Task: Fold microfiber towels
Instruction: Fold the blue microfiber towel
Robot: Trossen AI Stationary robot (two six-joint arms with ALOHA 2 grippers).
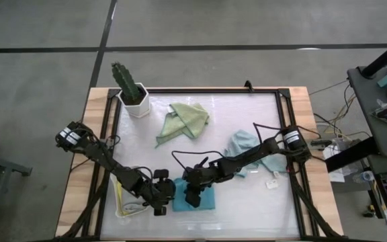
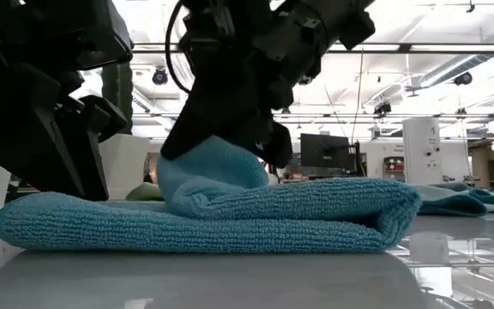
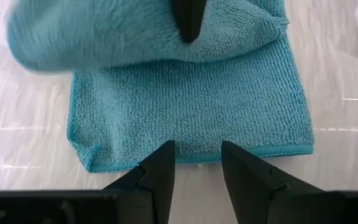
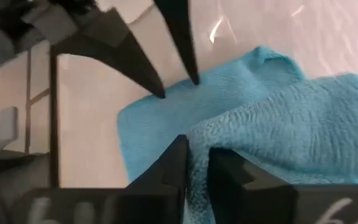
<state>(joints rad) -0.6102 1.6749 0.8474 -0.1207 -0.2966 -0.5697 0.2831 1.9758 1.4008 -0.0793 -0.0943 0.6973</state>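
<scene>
A teal towel [image 1: 197, 202] lies folded near the table's front edge, its lower layer flat on the table [image 2: 187, 227]. Part of its upper layer rises in a hump [image 2: 213, 176]. My right gripper [image 4: 197, 158] stands over the towel, shut on that hump. My left gripper [image 3: 197, 152] is open at the towel's left edge [image 3: 197, 149], coming from the table's left. In the right wrist view, its two fingertips [image 4: 160, 93] show on that edge. My left gripper sets its two open fingertips [image 3: 166, 149] down on the teal towel's left edge [image 3: 194, 148], slanting down from the table's left. Nothing sits between the fingers. The edge lies flat on the table. My right gripper pinches the towel's folded-over upper layer [image 4: 199, 140] between its two fingers, slanting down from the table's far right. The cloth bulges up as a hump [image 2: 217, 172] below the fingers, and the rest of the towel lies on the table.
A sage green towel [image 1: 183, 121] lies crumpled at the far middle, and a pale blue towel [image 1: 246, 149] lies under my right arm. A cactus in a white pot [image 1: 133, 94] stands at the far left. A white tray [image 1: 127, 205] sits at the near left.
</scene>
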